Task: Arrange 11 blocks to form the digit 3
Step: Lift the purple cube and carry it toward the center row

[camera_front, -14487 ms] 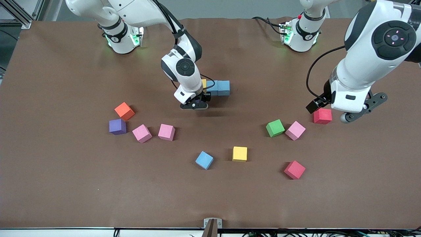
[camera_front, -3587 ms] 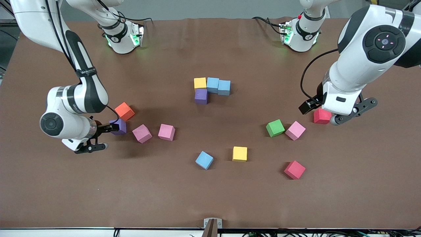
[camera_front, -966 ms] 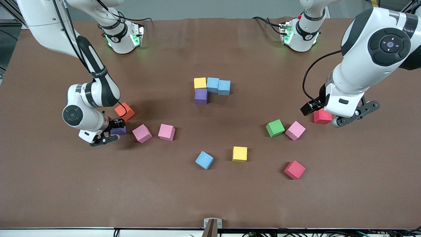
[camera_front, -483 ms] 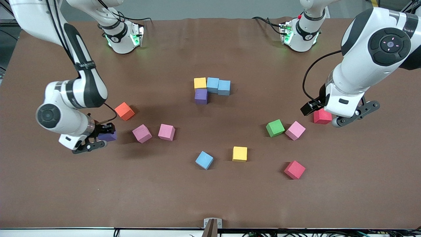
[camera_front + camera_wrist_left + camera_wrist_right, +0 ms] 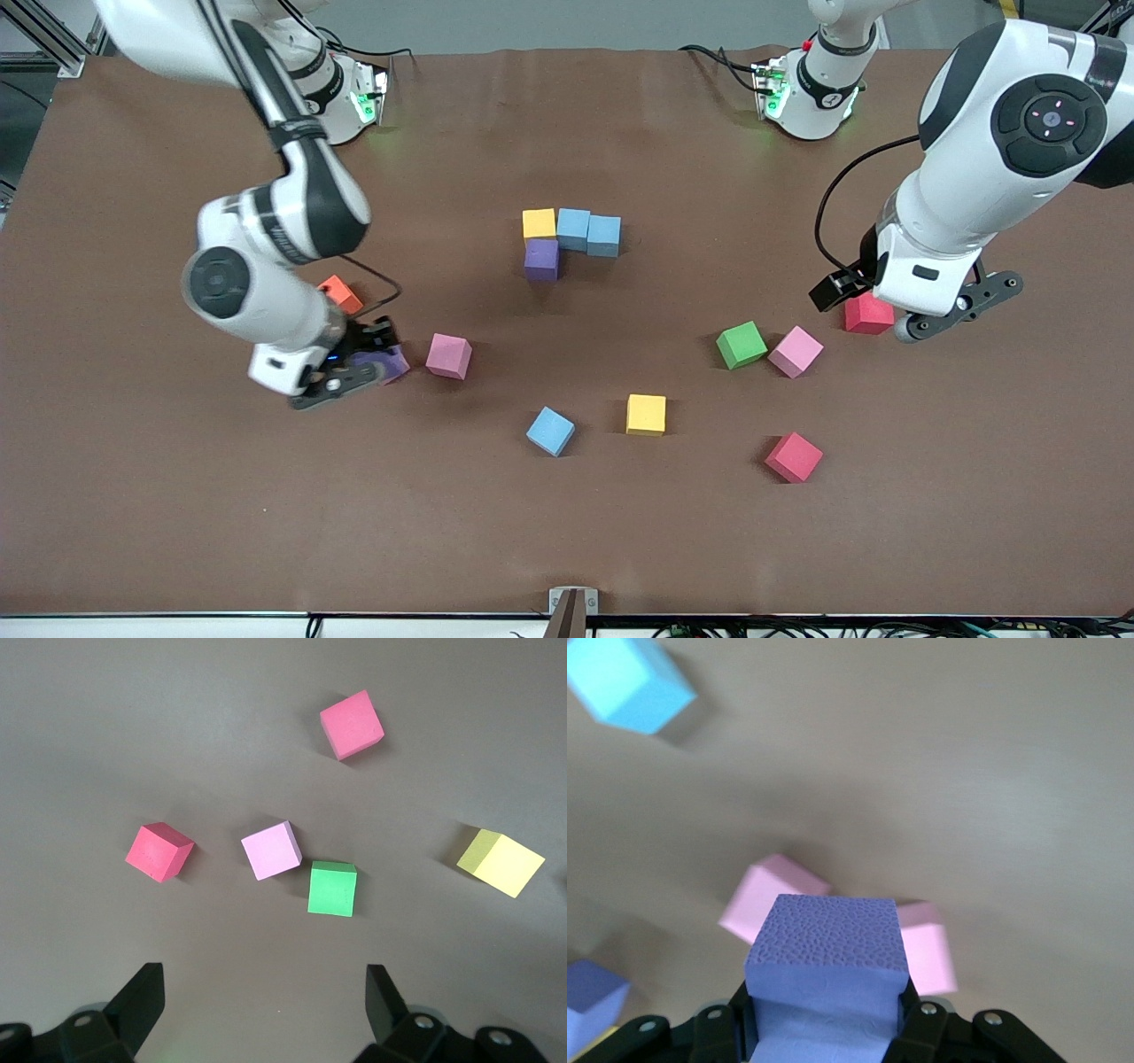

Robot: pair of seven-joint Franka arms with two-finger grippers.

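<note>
A purple block (image 5: 824, 966) is held clamped in the right gripper (image 5: 347, 368), lifted over loose pink blocks (image 5: 447, 355) toward the right arm's end of the table (image 5: 177, 496), evidently bound for the started digit (image 5: 567, 235) of four blocks near the table's middle. The right arm is bent low, wrist tipped down. The left gripper (image 5: 266, 1010) is kept waiting, fingers wide and empty, over a red block (image 5: 867, 313) near the left arm's edge.

It was a robotics lab: two white arms (image 5: 275, 221) were bolted on a brown-covered table (image 5: 567, 532), with cables (image 5: 709, 58) at the upper edge.
</note>
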